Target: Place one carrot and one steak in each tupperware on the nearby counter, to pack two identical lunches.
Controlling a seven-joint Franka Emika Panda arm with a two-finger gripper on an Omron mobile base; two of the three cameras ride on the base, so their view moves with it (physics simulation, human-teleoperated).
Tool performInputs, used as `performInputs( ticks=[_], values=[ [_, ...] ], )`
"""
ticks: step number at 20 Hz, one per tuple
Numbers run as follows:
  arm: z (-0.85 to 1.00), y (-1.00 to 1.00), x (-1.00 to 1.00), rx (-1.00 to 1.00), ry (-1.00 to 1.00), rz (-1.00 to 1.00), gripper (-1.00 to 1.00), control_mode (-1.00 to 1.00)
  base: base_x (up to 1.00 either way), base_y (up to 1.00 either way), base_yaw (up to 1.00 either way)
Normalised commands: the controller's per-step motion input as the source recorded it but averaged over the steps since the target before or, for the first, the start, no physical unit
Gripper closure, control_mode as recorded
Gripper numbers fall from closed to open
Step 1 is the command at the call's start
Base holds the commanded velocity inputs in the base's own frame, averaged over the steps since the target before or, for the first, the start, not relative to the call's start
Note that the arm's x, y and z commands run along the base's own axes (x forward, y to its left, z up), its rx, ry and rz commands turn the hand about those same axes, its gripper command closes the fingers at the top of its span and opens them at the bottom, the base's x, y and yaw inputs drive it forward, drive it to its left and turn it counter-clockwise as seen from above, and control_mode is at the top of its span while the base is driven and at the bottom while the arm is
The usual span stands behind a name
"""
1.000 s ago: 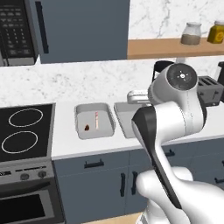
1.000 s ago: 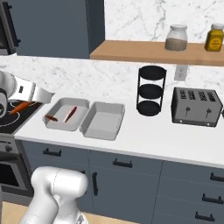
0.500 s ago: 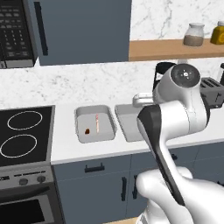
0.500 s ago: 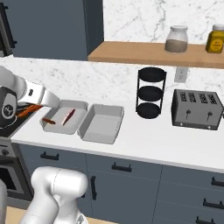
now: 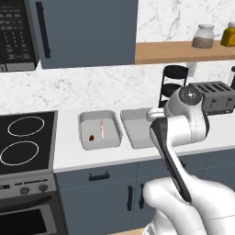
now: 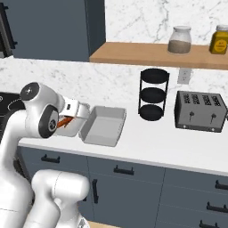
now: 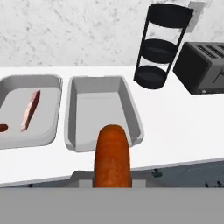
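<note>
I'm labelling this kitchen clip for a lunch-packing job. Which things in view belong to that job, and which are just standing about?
Part of the job:
- carrot held in the gripper
- left tupperware, holding a steak
- right tupperware, nothing in it yet
- counter

Just standing about:
- black tiered rack
- toaster
- two jars on the shelf
- stove
- microwave

white marble backsplash [image 5: 92, 89], wood shelf [image 6: 156, 54] w/ 2 jars, dark blue-grey cabinets [image 5: 85, 30], black stove [image 5: 25, 142] at left, toaster [image 6: 199, 111] & black 3-tier rack [image 6: 153, 94] on white surface [image 6: 178, 149].
</note>
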Motion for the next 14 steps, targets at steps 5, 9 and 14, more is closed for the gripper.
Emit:
performInputs(
  ticks=[5, 9, 14],
  values=[
    [-0.73, -0.39, 0.95, 0.06, 0.0, 0.02, 1.0, -1.0, 0.0, 0.0, 0.0],
    [-0.31, -0.17, 1.0, 0.0, -0.07, 0.01, 1.0, -1.0, 0.0, 0.0, 0.0],
    [-0.04, 0.02, 0.98, 0.0, -0.03, 0.0, 1.0, -1.0, 0.0, 0.0, 0.0]
  ],
)
